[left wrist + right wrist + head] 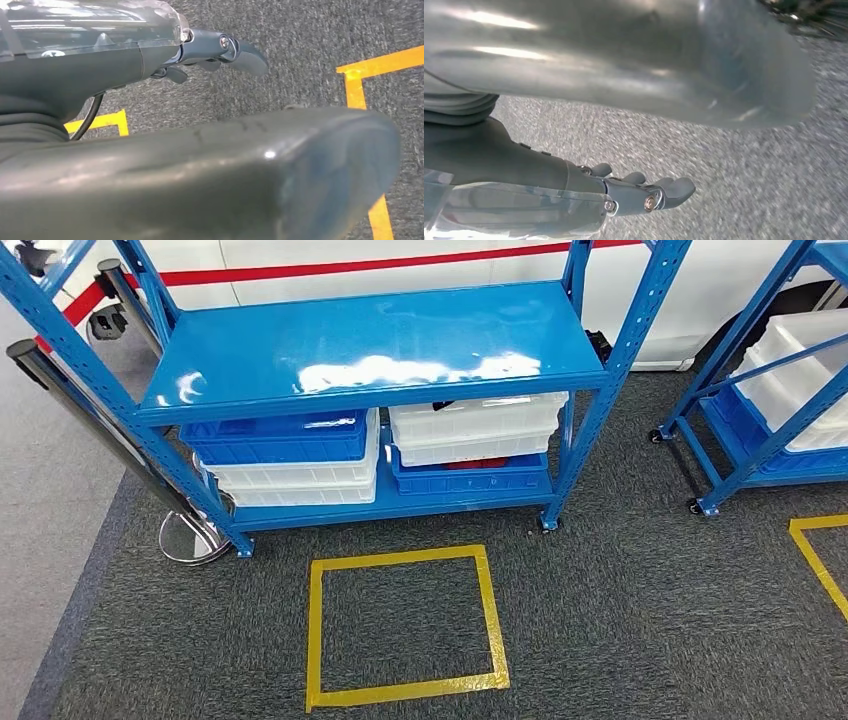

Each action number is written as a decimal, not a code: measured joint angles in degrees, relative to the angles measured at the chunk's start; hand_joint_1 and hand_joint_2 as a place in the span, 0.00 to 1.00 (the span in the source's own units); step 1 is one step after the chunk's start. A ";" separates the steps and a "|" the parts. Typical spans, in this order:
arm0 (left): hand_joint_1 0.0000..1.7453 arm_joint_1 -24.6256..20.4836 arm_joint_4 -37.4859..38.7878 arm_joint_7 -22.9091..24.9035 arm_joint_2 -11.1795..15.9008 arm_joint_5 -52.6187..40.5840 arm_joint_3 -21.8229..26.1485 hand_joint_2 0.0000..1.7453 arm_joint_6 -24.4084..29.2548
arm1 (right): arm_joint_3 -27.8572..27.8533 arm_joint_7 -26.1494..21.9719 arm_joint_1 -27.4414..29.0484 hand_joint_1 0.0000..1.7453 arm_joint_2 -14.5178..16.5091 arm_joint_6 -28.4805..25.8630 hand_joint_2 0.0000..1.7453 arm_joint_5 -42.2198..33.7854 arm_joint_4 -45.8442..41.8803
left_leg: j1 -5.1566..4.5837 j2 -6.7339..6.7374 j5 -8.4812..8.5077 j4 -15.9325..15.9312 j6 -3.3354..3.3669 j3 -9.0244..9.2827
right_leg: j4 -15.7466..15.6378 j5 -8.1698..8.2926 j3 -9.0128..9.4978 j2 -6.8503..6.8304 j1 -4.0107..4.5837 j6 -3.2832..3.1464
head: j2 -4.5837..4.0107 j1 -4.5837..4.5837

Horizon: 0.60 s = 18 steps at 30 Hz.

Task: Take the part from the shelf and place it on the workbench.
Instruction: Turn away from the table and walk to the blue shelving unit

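Note:
The blue shelf (370, 345) stands straight ahead in the head view; its glossy top board is bare. Its lower board holds stacked bins: a blue one (275, 437) over white ones on the left, white ones (475, 425) over a blue one (470, 480) on the right. Something dark peeks from the right white bin (452, 404) and something red from the blue bin below (480, 463); I cannot tell which is the part. My left hand (165, 150) hangs over the carpet with its fingers (245, 56) stretched out, holding nothing. My right hand (574, 90) hangs likewise, fingers (664, 192) straight and empty.
A yellow tape square (400, 625) marks the grey carpet in front of the shelf. A second blue shelf (760, 410) with white bins stands at the right, another tape corner (815, 540) below it. A chrome post base (190, 535) sits by the shelf's left leg.

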 joint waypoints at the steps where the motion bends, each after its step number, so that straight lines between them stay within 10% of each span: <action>1: 0.00 0.14 0.00 0.02 -0.01 -0.01 0.00 0.00 -0.01 | -0.01 0.01 0.02 0.00 0.00 0.00 0.00 0.01 0.00 | -0.01 0.02 -0.65 -1.08 0.14 -1.17 | -0.02 -0.90 1.19 0.06 0.04 0.05 | 0.00 -0.01; 2: 0.00 0.28 0.00 0.04 -0.02 -0.02 0.00 0.00 -0.01 | -0.01 0.08 0.05 0.00 0.00 -0.01 0.00 0.03 0.00 | -0.07 0.04 0.67 -3.33 0.44 -1.86 | -0.04 -1.87 2.45 0.07 0.12 0.11 | 0.00 -0.01; 4: 0.00 0.66 0.00 0.11 0.03 -0.11 0.01 0.00 -0.01 | -0.01 0.32 0.22 0.00 0.14 -0.03 0.00 0.13 0.04 | -0.43 0.19 8.77 -9.02 1.45 -2.57 | -0.06 -3.82 4.63 0.10 0.29 0.34 | 0.00 0.07; 6: 0.00 0.95 0.00 0.23 0.11 -0.19 0.02 0.00 -0.02 | -0.01 0.64 0.13 0.00 0.37 -0.14 0.50 0.31 0.08 | -0.97 0.31 14.75 -11.88 2.32 -2.31 | -0.32 -5.32 6.16 0.30 0.30 0.98 | 0.00 0.09; 8: 0.00 0.72 0.00 0.31 0.13 -0.23 0.02 0.00 -0.03 | -0.02 1.05 -0.26 0.00 0.48 -0.26 0.50 0.40 0.04 | -1.17 0.23 14.58 -12.64 3.01 -1.08 | 0.31 -5.08 6.85 0.40 0.21 1.99 | -0.01 0.01; 10: 0.00 0.33 0.00 0.32 0.09 -0.43 0.02 0.00 -0.03 | -0.24 1.73 -0.66 0.00 0.61 -0.15 0.00 -0.03 0.01 | -0.97 0.18 14.06 -14.15 3.81 0.73 | 4.75 -3.13 4.85 0.36 0.10 2.60 | -0.01 0.04; 12: 0.00 0.12 0.00 0.34 0.05 -0.66 0.03 0.00 -0.02 | -0.79 2.31 -0.99 0.00 0.87 -0.08 0.00 -0.80 0.00 | -0.82 0.32 13.27 -15.45 4.35 2.79 | 11.75 -3.41 -0.07 0.37 0.00 2.70 | 0.00 0.13; 14: 0.00 0.07 0.00 0.39 0.02 -0.73 0.04 0.00 0.01 | -1.39 2.58 -0.96 0.00 1.02 -0.20 0.00 -1.28 0.00 | -0.82 0.45 11.90 -16.00 4.54 4.80 | 16.26 -7.40 -5.15 0.35 0.00 2.84 | 0.00 0.14; 15: 0.00 0.11 0.00 0.40 -0.01 -0.74 0.05 0.00 0.01 | -1.63 2.66 -0.86 0.00 1.03 -0.26 0.00 -1.39 -0.01 | -0.81 0.44 11.05 -16.09 4.48 5.91 | 16.66 -9.41 -6.97 0.33 0.00 2.93 | 0.00 0.15; 16: 0.00 0.16 0.00 0.42 -0.05 -0.75 0.06 0.00 0.01 | -1.80 2.72 -0.77 0.00 1.03 -0.29 0.25 -1.44 -0.01 | -0.79 0.39 10.14 -16.11 4.35 7.07 | 15.74 -10.35 -8.16 0.30 0.00 2.98 | 0.00 0.15; 18: 0.00 0.27 0.00 0.43 -0.17 -0.78 0.07 0.00 0.01 | -2.11 2.75 -0.56 0.00 1.04 -0.32 0.25 -1.44 -0.01 | -0.76 0.40 8.16 -16.13 3.96 9.43 | 10.76 -6.86 -9.09 0.11 0.02 2.81 | 0.00 0.16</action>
